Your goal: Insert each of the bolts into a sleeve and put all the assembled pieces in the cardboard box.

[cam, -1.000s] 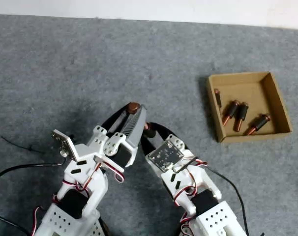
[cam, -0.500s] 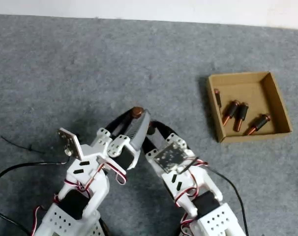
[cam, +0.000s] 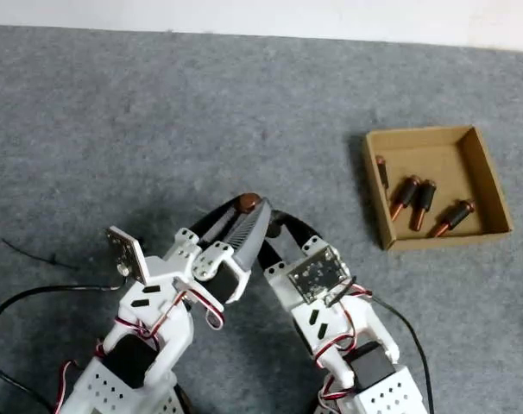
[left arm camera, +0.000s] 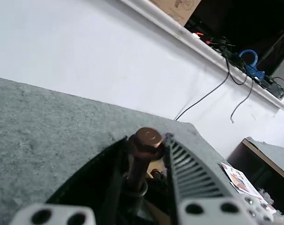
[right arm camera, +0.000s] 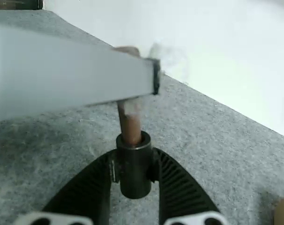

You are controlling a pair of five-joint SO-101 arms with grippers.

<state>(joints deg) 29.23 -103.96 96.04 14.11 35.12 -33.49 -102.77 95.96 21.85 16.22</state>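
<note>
Carpet (cam: 115, 112) | left end effector (left arm camera: 143, 149) open around bolt (left arm camera: 147, 137) | right end effector (right arm camera: 134, 180) holds sleeve (right arm camera: 133, 159) around it

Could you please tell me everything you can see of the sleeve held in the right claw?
The sleeve is a short, matte black cylinder with a slightly wider collar at its open end; its material is unclear. The right claw grips its sides between two black ribbed fingers, above the grey carpet. A copper-coloured bolt, released at its head end by the left claw, has its shank in the sleeve's mouth, in line with it.
</note>
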